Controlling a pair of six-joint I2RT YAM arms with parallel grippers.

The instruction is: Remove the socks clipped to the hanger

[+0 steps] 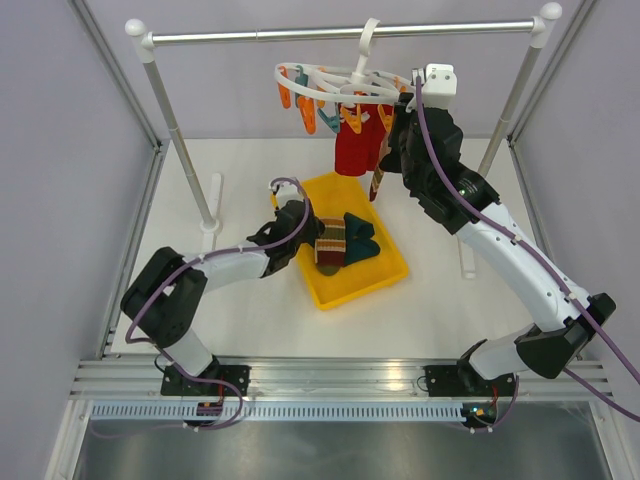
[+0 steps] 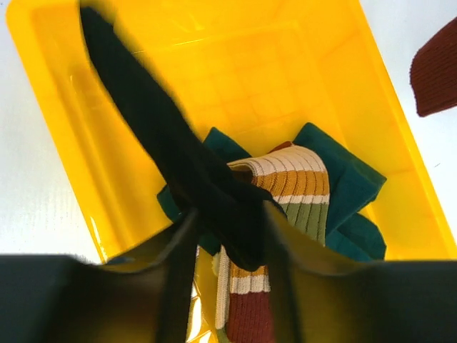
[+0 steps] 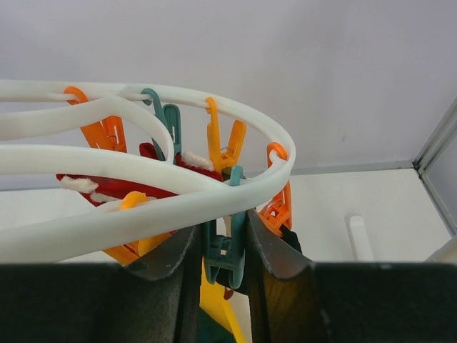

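Observation:
The white hanger [image 1: 330, 75] hangs from the rail by its hook. A red sock [image 1: 352, 150] and a tan patterned sock [image 1: 378, 182] are clipped to it. My right gripper [image 1: 398, 125] is up at the ring's right side. In the right wrist view it [image 3: 223, 239] is shut on a teal clip [image 3: 227, 254] under the ring [image 3: 178, 196]; the red sock [image 3: 107, 186] shows behind. My left gripper [image 1: 303, 228] is over the yellow tray [image 1: 350, 290]. In the left wrist view it [image 2: 228, 232] is opening around a black sock [image 2: 164, 136] that trails over the tray.
The tray [image 2: 235, 64] holds a striped tan sock [image 2: 293, 186] and teal socks [image 2: 343, 171]. The metal rail [image 1: 340, 33] stands on two posts [image 1: 185, 160] at the back. Orange clips [image 3: 278, 204] hang near my right fingers. Walls close in on both sides.

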